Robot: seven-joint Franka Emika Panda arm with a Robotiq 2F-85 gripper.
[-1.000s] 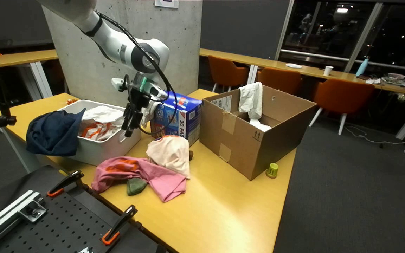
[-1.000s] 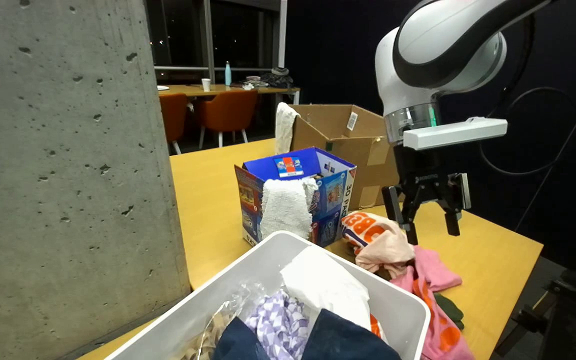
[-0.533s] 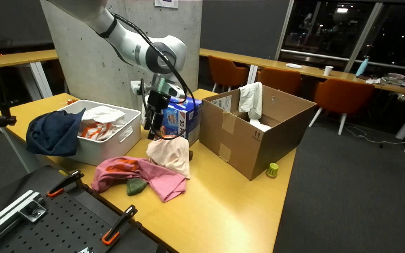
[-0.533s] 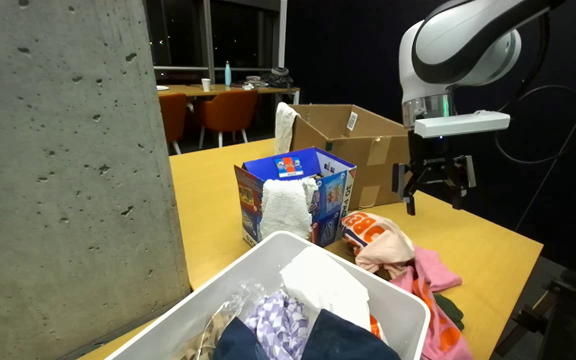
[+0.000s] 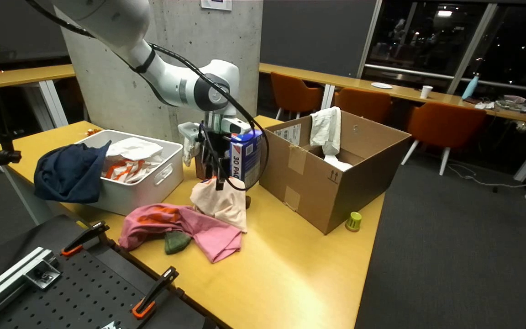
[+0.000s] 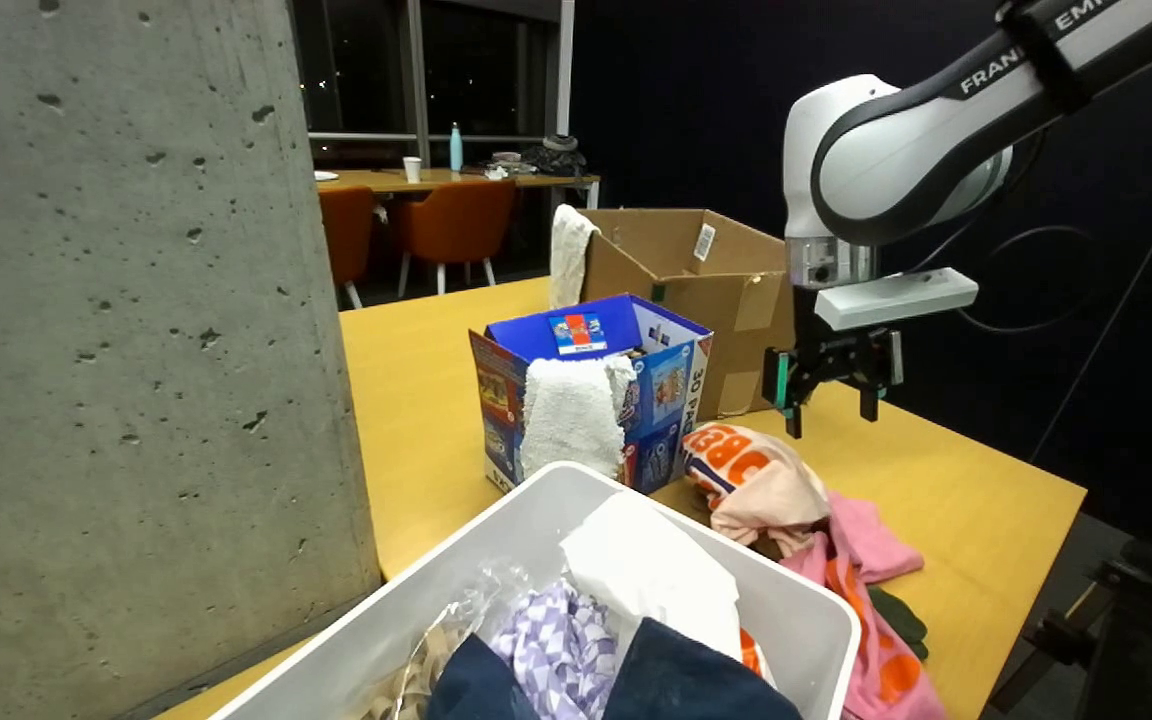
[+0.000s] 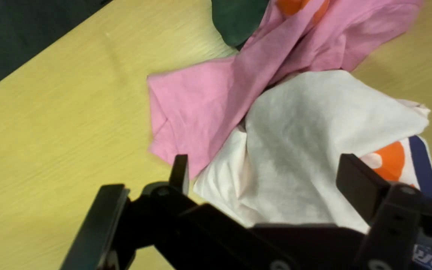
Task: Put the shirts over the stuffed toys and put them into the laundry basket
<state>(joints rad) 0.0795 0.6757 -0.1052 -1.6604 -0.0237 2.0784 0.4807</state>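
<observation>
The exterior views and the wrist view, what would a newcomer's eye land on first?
Probably the big open cardboard box on the table, with a white cloth draped over its rim. Next, perhaps, the pink shirt and cream shirt, bunched together beside the laundry basket. Above the table, near them, hangs the gripper, open and holding nothing.

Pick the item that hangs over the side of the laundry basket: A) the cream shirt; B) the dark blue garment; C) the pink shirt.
B: in an exterior view the dark blue garment hangs over the rim of the laundry basket, while the pink shirt and cream shirt lie on the table.
</observation>
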